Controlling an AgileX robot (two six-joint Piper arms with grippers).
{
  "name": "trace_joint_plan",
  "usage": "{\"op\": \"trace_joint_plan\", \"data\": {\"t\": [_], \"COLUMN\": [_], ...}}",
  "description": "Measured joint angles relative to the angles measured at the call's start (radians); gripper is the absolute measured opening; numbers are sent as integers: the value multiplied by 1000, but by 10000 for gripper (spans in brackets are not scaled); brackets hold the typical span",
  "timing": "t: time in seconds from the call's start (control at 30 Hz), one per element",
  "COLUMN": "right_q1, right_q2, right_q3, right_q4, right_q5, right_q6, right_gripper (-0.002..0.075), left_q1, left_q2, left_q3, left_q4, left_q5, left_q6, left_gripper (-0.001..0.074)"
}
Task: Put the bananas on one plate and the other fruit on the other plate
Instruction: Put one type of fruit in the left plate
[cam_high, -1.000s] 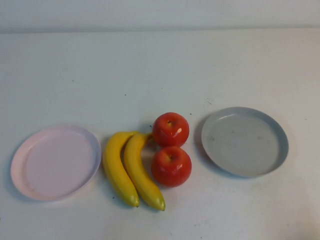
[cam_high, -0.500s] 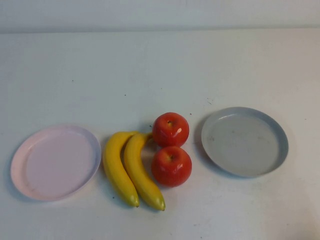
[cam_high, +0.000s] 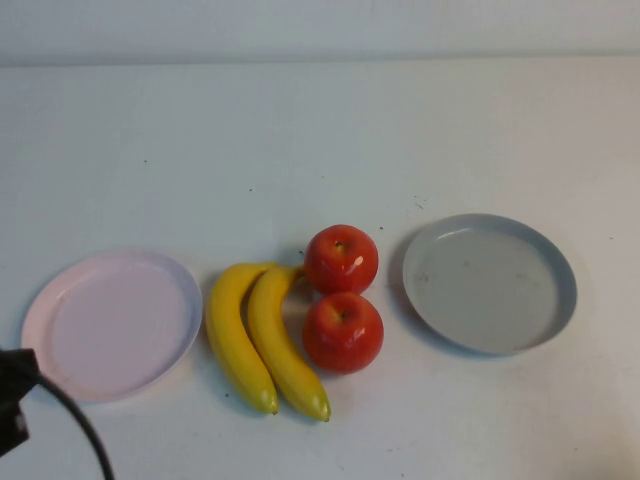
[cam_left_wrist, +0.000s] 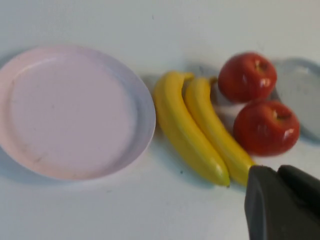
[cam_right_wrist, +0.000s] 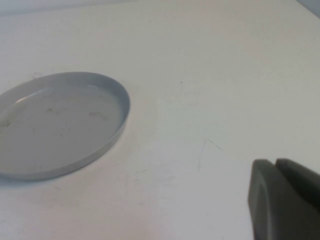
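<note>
Fruit between 2 plates, both end effectors closed and holding nothing.

2 bananas (cam_high: 262, 338) and 2 apples (cam_high: 342, 298) lie on the worktop (cam_high: 300, 140) between pink plate (cam_high: 110, 325) and grey-blue plate (cam_high: 490, 283). Left end effector (cam_left_wrist: 280, 172) is near the pink plate; right end effector (cam_right_wrist: 276, 164) near the grey-blue.

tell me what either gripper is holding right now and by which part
Nothing is held. The left gripper is shut near the pink plate, and the right gripper is shut beside the grey-blue plate.
</note>
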Motion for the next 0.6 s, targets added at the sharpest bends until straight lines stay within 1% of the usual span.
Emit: {"op": "trace_joint_plan", "data": {"t": [0.17, 0.27, 0.33, 0.43, 0.57, 0.6], "right_q1": [0, 0, 0, 0, 0, 0], "right_q2": [0, 0, 0, 0, 0, 0], "right_q3": [0, 0, 0, 0, 0, 0], "right_q4": [0, 0, 0, 0, 0, 0], "right_q5": [0, 0, 0, 0, 0, 0], "right_q6": [0, 0, 0, 0, 0, 0], "right_gripper": [-17, -17, -17, -17, -17, -17], "left_q1": [0, 0, -4, -61, -196, -217], "left_q2": [257, 409, 495, 621, 789, 814], "left_q3": [-192, -300, -368, -445, -533, -552], "left_q4": [-7, -17, -18, 17, 79, 94], "left_q5": [194, 256, 276, 279, 279, 279], "left_q6": [193, 283, 308, 317, 292, 286], "left_gripper": [1, 0, 0, -1, -1, -1]}}
